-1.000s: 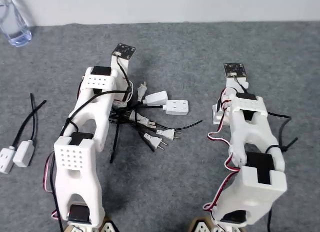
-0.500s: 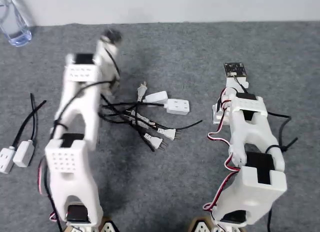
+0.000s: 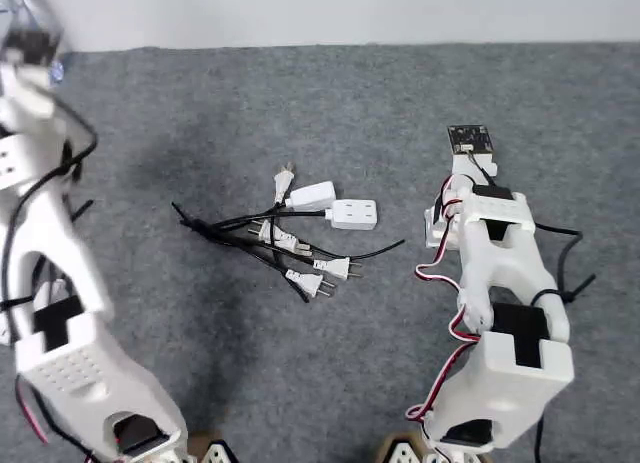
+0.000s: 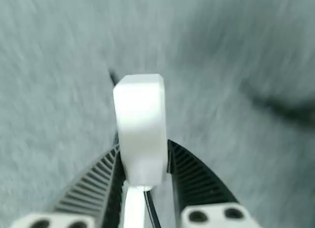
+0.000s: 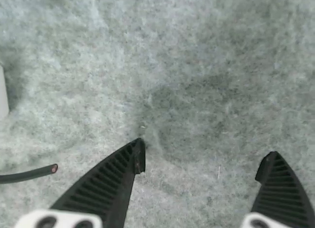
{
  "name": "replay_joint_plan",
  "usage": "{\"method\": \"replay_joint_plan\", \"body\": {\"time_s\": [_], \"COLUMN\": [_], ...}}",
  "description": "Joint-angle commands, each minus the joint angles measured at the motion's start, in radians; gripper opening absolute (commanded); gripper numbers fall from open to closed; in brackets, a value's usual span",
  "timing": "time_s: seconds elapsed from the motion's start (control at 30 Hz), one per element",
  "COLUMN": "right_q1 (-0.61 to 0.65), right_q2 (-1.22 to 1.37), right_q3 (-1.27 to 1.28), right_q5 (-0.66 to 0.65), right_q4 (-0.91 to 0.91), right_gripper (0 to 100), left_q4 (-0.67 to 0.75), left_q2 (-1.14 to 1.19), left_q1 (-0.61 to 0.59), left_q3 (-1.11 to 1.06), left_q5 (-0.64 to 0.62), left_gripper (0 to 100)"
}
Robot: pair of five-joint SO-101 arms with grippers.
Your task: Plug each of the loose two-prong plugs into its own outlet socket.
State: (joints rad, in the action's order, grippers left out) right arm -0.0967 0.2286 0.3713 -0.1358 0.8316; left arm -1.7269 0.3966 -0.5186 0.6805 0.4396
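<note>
The left gripper has its two black ribbed fingers clamped on one white block, pinched at its lower sides. A black cord runs out of the block between the fingers. The block stands clear above the grey felt counter, and I cannot tell whether it is a plug body or a socket. In the high view the left arm stands along the near-left edge of the counter, well apart from the pile of cords.

The right gripper has its fingers wide apart with nothing between them, just bare felt below. One cut black cord end lies beside one finger. The right arm stands folded on the right side of the counter.

Between the two arms lies the tangle. Two white outlet sockets sit side by side, one angled and one flat. Four loose two-prong plugs can be counted: one just left of the angled socket, one in the middle of the crossing cords, and two nearer the arms' bases. None of the four is seated in a socket.
</note>
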Motion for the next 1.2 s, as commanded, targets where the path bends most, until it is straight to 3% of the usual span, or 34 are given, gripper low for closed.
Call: {"method": "replay_joint_plan", "body": {"time_s": [0.0,0.23,0.47,0.67,0.97,1.17], "right_q1": [0.007,0.007,0.007,0.007,0.007,0.004], "right_q2": [-0.002,-0.002,-0.001,-0.001,-0.005,-0.008], "right_q3": [-0.009,-0.009,-0.009,-0.009,-0.009,-0.011], "right_q5": [0.000,0.000,0.000,0.000,0.003,0.000], "right_q4": [-0.016,-0.018,-0.015,-0.016,-0.015,-0.019], "right_gripper": [35.7,35.7,35.7,35.7,35.8,35.8], "left_q4": [-0.031,-0.009,0.232,0.236,0.218,0.035], "left_q2": [-0.066,-0.060,-0.060,-0.069,-0.071,-0.071], "left_q1": [-0.129,-0.210,-0.270,-0.302,-0.308,-0.252], "left_q3": [-0.257,-0.444,-0.558,-0.564,-0.420,-0.289], "left_q5": [0.222,0.387,0.416,0.453,0.442,0.342], "left_gripper": [1,1,5,24,25,25]}}
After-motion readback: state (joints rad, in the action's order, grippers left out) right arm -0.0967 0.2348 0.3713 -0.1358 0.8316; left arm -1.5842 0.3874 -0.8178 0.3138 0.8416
